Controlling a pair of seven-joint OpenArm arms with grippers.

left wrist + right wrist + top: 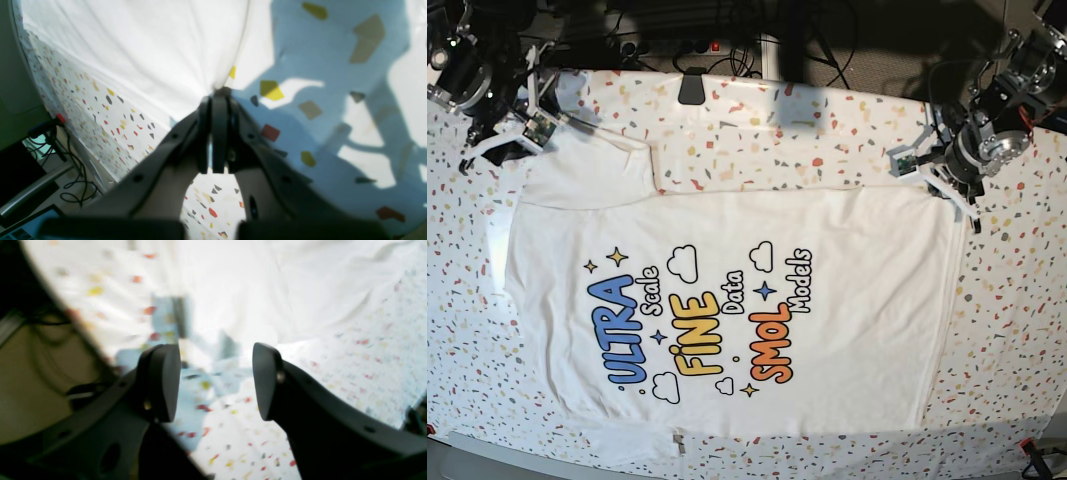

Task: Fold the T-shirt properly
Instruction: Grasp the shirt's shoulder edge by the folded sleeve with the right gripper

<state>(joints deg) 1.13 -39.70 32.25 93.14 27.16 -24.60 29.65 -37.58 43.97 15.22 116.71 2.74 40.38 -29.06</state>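
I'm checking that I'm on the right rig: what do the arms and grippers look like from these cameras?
Both grippers have matte black curved fingers with small screw holes. The left gripper ends in flat, narrow black pads; the right gripper has the same pads. In the base view each arm shows a silver metal wrist joint, black cabling and a white bracket carrying a small green circuit board.

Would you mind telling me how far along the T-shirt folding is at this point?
Done: the T-shirt lies spread flat, print up, on the speckled table cover; no fold shows yet. In hand: the left gripper is shut on the shirt's edge near one corner, while the right gripper stands open at the opposite end, holding nothing. Left: every fold, it seems.
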